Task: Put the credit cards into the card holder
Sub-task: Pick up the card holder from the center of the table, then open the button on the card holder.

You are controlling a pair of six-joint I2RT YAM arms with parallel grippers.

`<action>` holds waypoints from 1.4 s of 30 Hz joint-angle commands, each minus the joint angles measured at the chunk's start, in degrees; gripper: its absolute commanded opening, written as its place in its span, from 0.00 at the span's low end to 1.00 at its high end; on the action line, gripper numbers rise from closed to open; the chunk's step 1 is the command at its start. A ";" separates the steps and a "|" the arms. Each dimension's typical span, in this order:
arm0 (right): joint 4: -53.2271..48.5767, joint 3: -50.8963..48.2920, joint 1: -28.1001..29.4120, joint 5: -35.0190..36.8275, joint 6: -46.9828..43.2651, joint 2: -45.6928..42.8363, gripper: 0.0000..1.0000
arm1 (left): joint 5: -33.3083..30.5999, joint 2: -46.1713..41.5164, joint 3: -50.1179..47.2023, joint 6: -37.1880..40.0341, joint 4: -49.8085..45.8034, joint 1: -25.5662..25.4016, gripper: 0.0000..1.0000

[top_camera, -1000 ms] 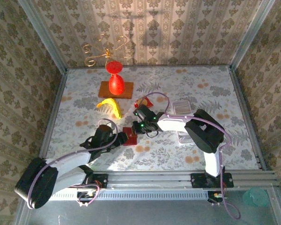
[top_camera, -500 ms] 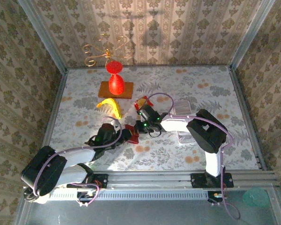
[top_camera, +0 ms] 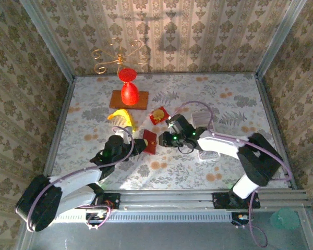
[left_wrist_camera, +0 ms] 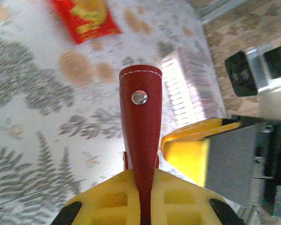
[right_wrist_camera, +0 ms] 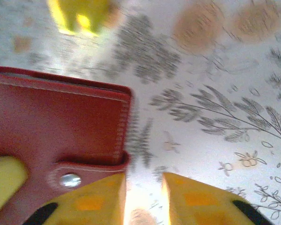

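The dark-red card holder (top_camera: 149,141) is pinched between my left gripper's (top_camera: 141,144) yellow fingers, which are shut on it. In the left wrist view its strap with the metal snap (left_wrist_camera: 139,97) sticks up out of the left gripper (left_wrist_camera: 141,180). My right gripper (top_camera: 167,138) sits just right of the card holder, open, with bare table between its fingers (right_wrist_camera: 143,187). The holder's flat face (right_wrist_camera: 51,117) lies to the left of them. A whitish ribbed basket lies behind the right arm, and another pale basket (top_camera: 208,155) lies partly under it. A basket (left_wrist_camera: 187,89) also shows beyond the holder.
A red sachet with a yellow circle (top_camera: 158,115) lies just behind the grippers. A yellow banana-like piece (top_camera: 122,119), a red vase (top_camera: 128,88) on a brown board (top_camera: 129,100) and a gold wire ornament (top_camera: 115,58) stand at the back left. Metal-framed walls surround the table.
My left gripper has closed on the card holder and carried it slightly back and right. The right gripper has opened, let go of it and drawn off to the right.
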 commanded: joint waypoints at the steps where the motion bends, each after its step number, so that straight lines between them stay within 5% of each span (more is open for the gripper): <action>1: 1.64 -2.03 -0.04 -3.91 3.94 -4.65 0.34 | -0.59 -3.58 2.55 5.07 -1.06 -1.28 0.00; 9: 1.96 1.31 1.86 -4.28 6.31 -6.90 0.50 | -1.43 -5.31 5.01 7.28 0.37 -4.09 0.00; 17: 3.43 0.90 2.00 -3.09 8.75 -4.09 0.51 | -2.30 -5.64 5.04 7.41 0.85 -5.43 0.00; 32: -18.85 2.97 3.57 24.64 4.16 3.20 0.38 | -11.04 -9.27 3.78 7.42 -6.09 -5.38 0.00; 42: -3.64 -3.42 2.80 11.46 3.08 -8.24 0.48 | -12.28 -11.08 2.88 5.95 -7.16 -5.40 0.00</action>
